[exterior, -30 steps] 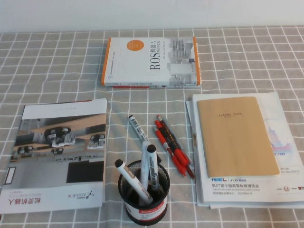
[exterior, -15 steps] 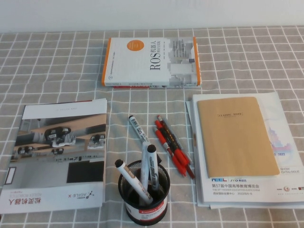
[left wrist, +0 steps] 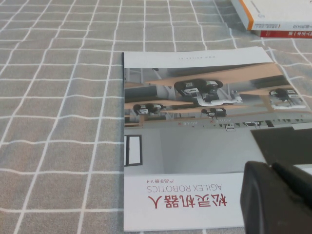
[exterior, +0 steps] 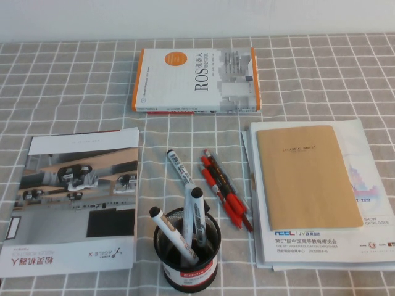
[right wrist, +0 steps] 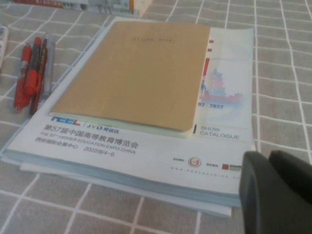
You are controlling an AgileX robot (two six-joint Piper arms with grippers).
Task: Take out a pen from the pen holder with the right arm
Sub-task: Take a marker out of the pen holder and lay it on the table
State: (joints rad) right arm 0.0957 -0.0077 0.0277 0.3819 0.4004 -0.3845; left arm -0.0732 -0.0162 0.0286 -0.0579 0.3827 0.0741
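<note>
A black mesh pen holder point(exterior: 187, 256) stands at the table's near edge, centre. Two white markers with black caps point(exterior: 174, 235) point(exterior: 197, 213) lean in it, and a third pokes up behind them. Neither arm shows in the high view. In the right wrist view my right gripper point(right wrist: 268, 158) hangs shut and empty over the near right corner of a paper stack point(right wrist: 146, 146), well right of the holder. The left wrist view has my left gripper point(left wrist: 270, 168) shut and empty above a robotics brochure point(left wrist: 195, 146).
A white marker point(exterior: 179, 166) and several red and black pens point(exterior: 225, 197) lie on the checked cloth just behind the holder. A tan notebook point(exterior: 305, 176) tops the catalogue stack point(exterior: 370, 240) at the right. A ROS book point(exterior: 196, 80) lies at the back.
</note>
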